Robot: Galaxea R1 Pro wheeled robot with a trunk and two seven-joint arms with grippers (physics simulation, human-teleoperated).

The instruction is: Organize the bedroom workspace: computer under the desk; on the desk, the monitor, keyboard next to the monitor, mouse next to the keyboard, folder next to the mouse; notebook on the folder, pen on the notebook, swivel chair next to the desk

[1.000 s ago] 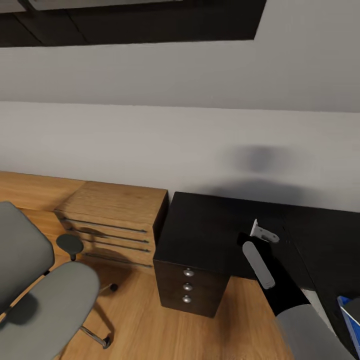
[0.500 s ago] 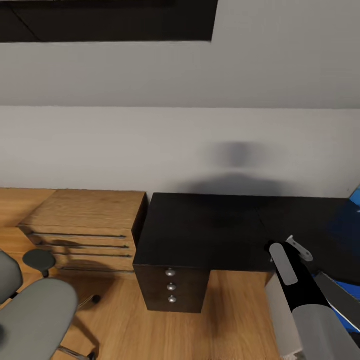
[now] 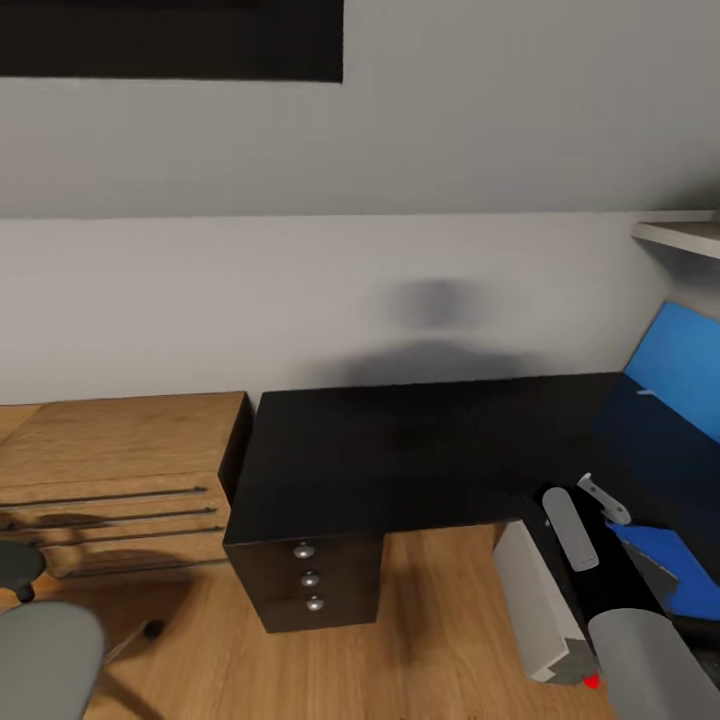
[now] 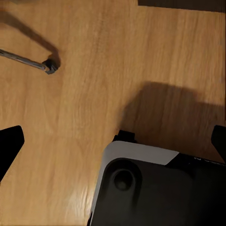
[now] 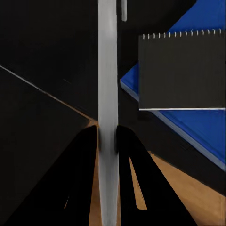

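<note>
Swivel chair: grey seat at the frame's lower left, on the wood floor, well apart from the worktop; one castor shows in the left wrist view.
Wooden drawer chest: stands against the wall, just beside the worktop's left end; drawers shut, contents hidden.
Left fingers: dark tips at the far edges of the left wrist view, spread wide with only floor and the robot's base between them, so they are open and empty.
Worktop: black desk top, bare across its left and middle part.
Black three-drawer cabinet: under the worktop's left front corner; all drawers closed, nothing of their contents visible.
Computer: pale tower on the floor below the worktop's front edge, towards the right.
Right gripper: fingers pinched shut on the pen, gripped low on its shaft.
Pen handling: likely light, stiff and smooth, so it could roll once released; a grip near mid-length looks safest, with the pen laid flat.
Folder: blue, flat on the worktop near its right front edge.
Notebook: dark spiral pad lying on the folder, the apparent target for the pen; thin and flat, so the pen has no rim to stop it.
Blue back panel: rises at the worktop's right rear.
</note>
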